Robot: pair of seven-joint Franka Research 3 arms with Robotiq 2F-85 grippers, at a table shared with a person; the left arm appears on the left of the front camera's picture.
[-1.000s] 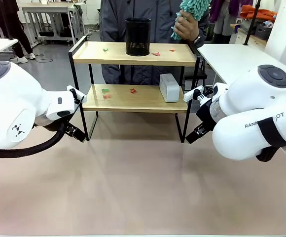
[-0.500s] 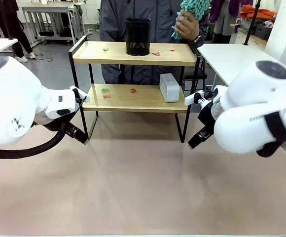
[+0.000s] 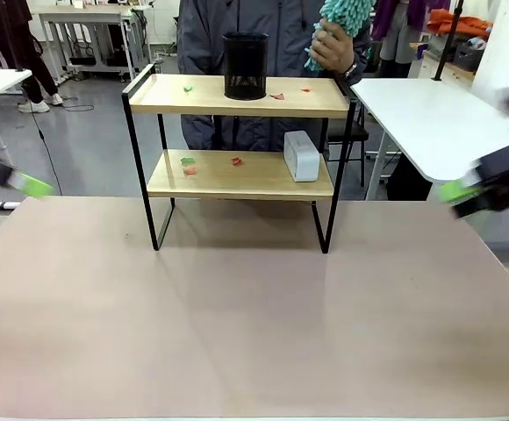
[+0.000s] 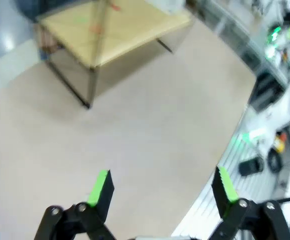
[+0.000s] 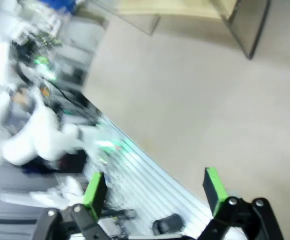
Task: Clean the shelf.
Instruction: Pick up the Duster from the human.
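The shelf (image 3: 254, 181) stands at the table's far middle, two wooden boards in a black frame. Small red and green scraps (image 3: 277, 96) lie on the top board, and more scraps (image 3: 189, 165) on the lower board. My left gripper (image 3: 22, 181) is a blurred shape at the far left edge, well clear of the shelf. My right gripper (image 3: 465, 193) is blurred at the far right. In the left wrist view the left gripper (image 4: 162, 182) is open and empty above the table, the shelf (image 4: 110, 30) far ahead. The right gripper (image 5: 152, 185) is open and empty too.
A black mesh cup (image 3: 245, 66) stands on the top board and a white box (image 3: 301, 155) on the lower one. A person behind the shelf holds a teal duster (image 3: 338, 22) in one hand. A white side table (image 3: 430, 118) stands at the right.
Both arms have swung outward from in front of the shelf to the picture's edges. The person and the things on the shelf have stayed put.
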